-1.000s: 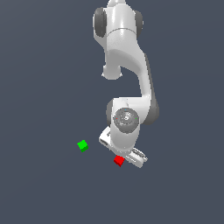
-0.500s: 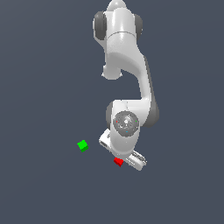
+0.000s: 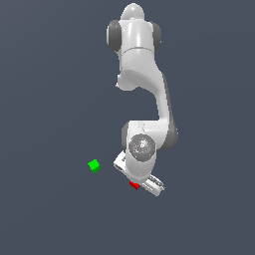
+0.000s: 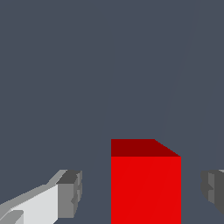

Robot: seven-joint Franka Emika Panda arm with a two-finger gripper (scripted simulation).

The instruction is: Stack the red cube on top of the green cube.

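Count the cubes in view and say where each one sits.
2. The green cube lies alone toward the exterior view's left; the red cube sits between the open gripper's fingers.

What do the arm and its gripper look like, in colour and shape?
The arm is glossy white with rounded, thick links and dark grey bands at the joints. One joint shows a round grey cap. The gripper has a white body and blocky grey fingertips. No cables are visible.

Pincer (image 4: 140,192) lower now, red cube (image 4: 145,186) mostly hidden beneath.
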